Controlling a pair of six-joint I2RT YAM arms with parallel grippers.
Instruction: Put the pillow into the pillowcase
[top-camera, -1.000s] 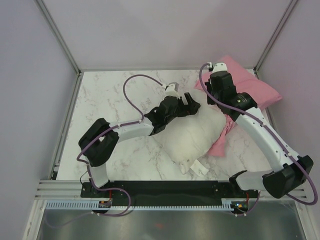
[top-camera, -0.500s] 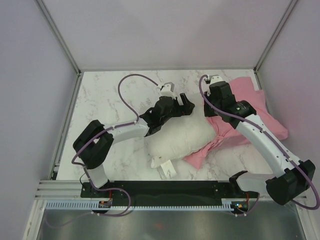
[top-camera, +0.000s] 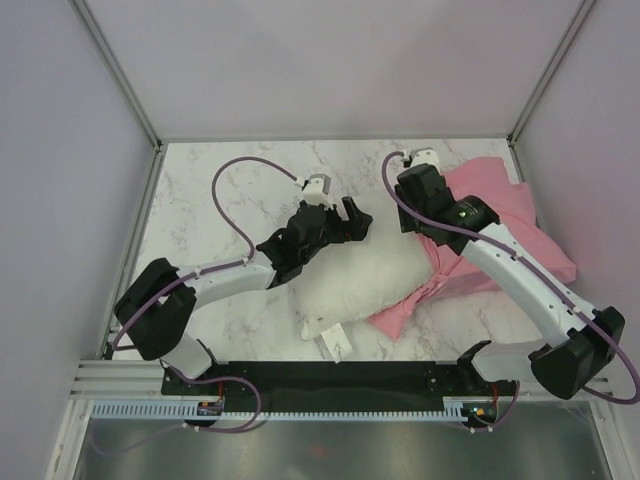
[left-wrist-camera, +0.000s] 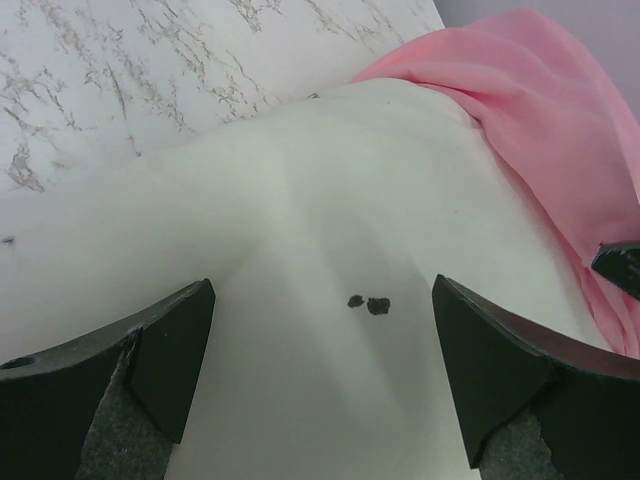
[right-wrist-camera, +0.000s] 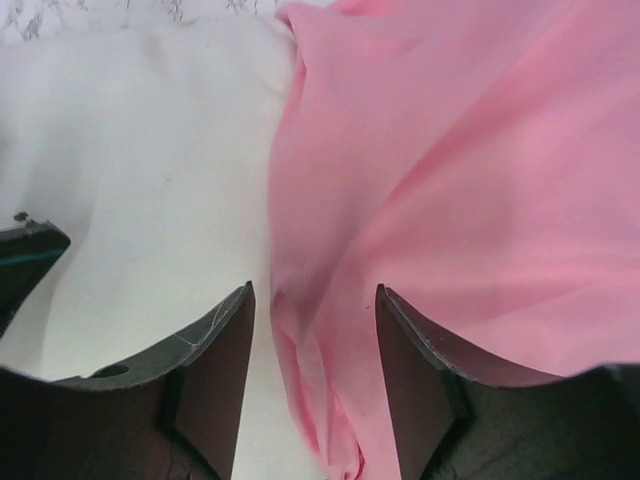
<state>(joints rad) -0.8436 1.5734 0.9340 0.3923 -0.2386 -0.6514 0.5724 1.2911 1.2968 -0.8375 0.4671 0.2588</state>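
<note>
The white pillow (top-camera: 360, 285) lies at the table's middle, its tag (top-camera: 335, 341) pointing toward the near edge. Its right end is tucked into the crumpled pink pillowcase (top-camera: 505, 225), which spreads to the right. My left gripper (top-camera: 348, 222) hovers open over the pillow's far edge. In the left wrist view my left gripper (left-wrist-camera: 320, 340) straddles the bare pillow (left-wrist-camera: 300, 200), which has two dark specks on it. My right gripper (top-camera: 420, 222) stands at the case's mouth. In the right wrist view my right gripper (right-wrist-camera: 315, 350) is open, a loose fold of pillowcase (right-wrist-camera: 450, 150) between its parted fingers, the pillow (right-wrist-camera: 130, 150) to the left.
The marble table (top-camera: 220, 180) is bounded by grey walls and metal frame posts (top-camera: 118, 70) at the back corners. Purple cables (top-camera: 235, 170) arc above both arms. The black base rail (top-camera: 330, 378) runs along the near edge.
My right gripper has opened around a fold of the pillowcase, which is still crumpled. The pillow swung leftward and lies lower, and my left arm moved left with it.
</note>
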